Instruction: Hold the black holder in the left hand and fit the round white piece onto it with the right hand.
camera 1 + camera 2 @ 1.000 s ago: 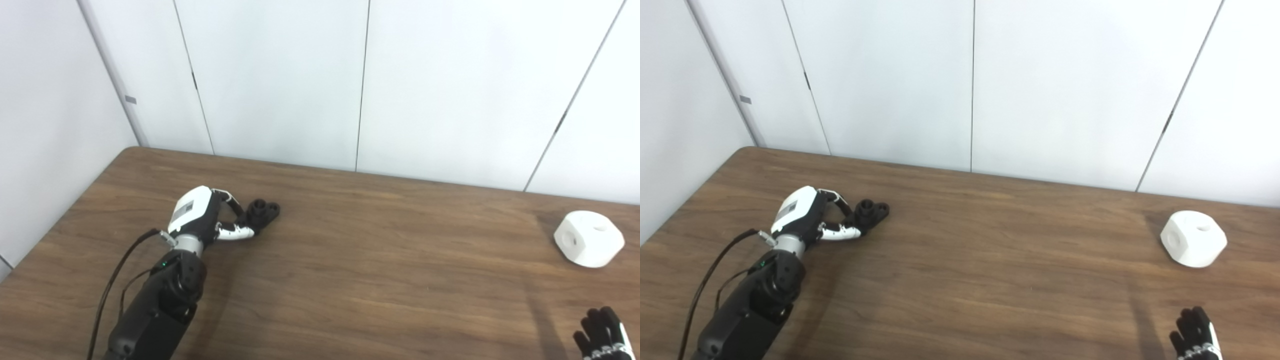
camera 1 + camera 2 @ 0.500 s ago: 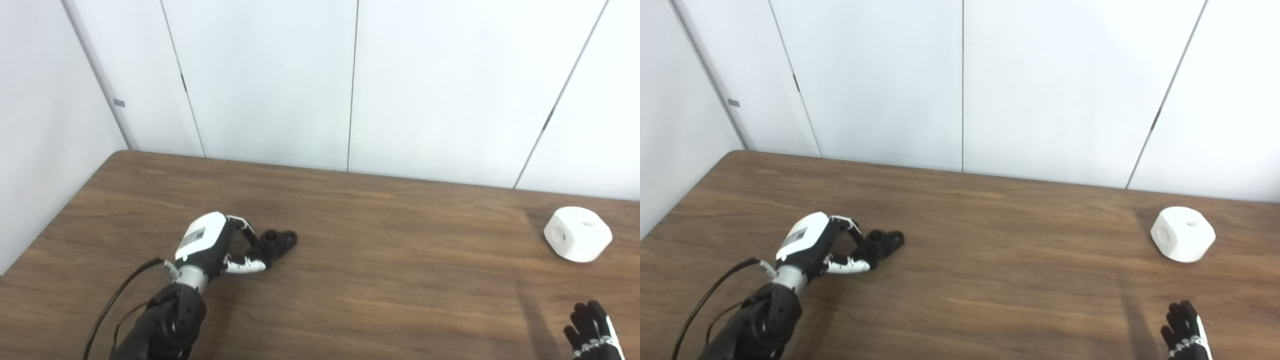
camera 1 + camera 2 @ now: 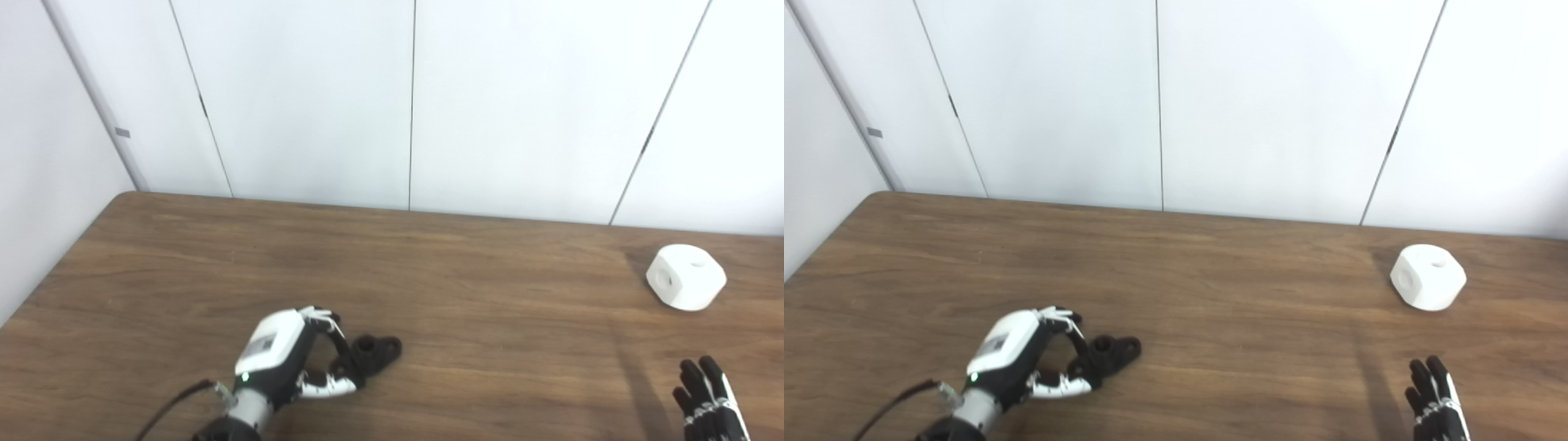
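The small black holder point(image 3: 375, 352) is low over the wooden table point(image 3: 490, 263) at the front left. My left hand point(image 3: 288, 355), white-backed with black and white fingers, is shut on the holder's near end; its far end with round holes sticks out to the right. I cannot tell whether the holder touches the table. The round white piece point(image 3: 686, 285), faceted with holes, rests on the table at the far right. My right hand point(image 3: 710, 404) shows at the bottom right corner, open with its black fingers spread, well in front of the white piece.
White wall panels point(image 3: 410, 104) rise right behind the table's back edge. The table's left edge point(image 3: 55, 269) runs diagonally near the left arm. A black cable point(image 3: 171, 407) trails from the left wrist.
The camera has shifted a little. My left hand has drawn the black holder toward the front edge and to the right. The right hand has stayed where it was; the white piece stayed put.
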Available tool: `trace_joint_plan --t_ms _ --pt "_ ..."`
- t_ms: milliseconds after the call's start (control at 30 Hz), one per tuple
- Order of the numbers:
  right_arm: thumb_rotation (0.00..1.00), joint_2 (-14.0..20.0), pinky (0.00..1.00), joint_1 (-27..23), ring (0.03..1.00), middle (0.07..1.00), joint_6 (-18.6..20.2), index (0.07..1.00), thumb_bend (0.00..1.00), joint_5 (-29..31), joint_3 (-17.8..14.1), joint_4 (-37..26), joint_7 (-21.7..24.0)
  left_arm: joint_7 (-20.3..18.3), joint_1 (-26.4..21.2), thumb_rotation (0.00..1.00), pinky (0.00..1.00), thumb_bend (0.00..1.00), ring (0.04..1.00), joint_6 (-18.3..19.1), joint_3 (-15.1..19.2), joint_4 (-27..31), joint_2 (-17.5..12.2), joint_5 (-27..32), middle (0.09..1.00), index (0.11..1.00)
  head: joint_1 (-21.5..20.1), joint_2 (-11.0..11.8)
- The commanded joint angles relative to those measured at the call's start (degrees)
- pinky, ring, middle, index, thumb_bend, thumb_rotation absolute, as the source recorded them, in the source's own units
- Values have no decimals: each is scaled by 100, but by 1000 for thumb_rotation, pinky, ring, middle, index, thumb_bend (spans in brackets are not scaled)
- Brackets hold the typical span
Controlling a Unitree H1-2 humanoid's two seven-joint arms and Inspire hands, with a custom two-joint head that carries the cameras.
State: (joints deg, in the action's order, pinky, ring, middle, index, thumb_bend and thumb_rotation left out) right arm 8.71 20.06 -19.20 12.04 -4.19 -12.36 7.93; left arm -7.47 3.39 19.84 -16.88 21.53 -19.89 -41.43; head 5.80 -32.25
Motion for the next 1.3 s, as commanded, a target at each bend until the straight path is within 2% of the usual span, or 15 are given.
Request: trace_joint_plan --t_ms 0,167,533,833,1067,1267 --pt "940 -221 1000 58 998 955 181 1000 566 -27 136 372 -37 -145 114 46 943 517 905 -217 -144 188 40 14 829 487 -14 -33" --pt "930 -213 1000 70 1000 961 224 1000 553 1 161 301 -15 -3 363 45 951 518 893 -749 -344 217 79 -139 813 486 -142 -159" --pt "919 -233 1000 176 1000 952 332 1000 547 -88 191 25 -54 169 752 45 955 519 905 -1979 -777 -11 -111 -729 805 486 -347 -484" --pt "939 -239 1000 261 993 933 609 1000 564 -324 224 -311 -194 23 922 48 983 521 925 -2367 -933 -93 -186 -884 817 485 -465 -786" --pt "933 -227 1000 283 999 935 726 1000 547 -310 243 -435 -194 88 918 49 990 521 917 -2570 -928 -248 -181 -968 815 486 -513 -894" --pt "910 -235 1000 221 986 943 717 980 591 -499 201 -414 -276 322 873 48 966 520 911 -2707 -905 -517 -169 -1191 812 486 -686 -1003"
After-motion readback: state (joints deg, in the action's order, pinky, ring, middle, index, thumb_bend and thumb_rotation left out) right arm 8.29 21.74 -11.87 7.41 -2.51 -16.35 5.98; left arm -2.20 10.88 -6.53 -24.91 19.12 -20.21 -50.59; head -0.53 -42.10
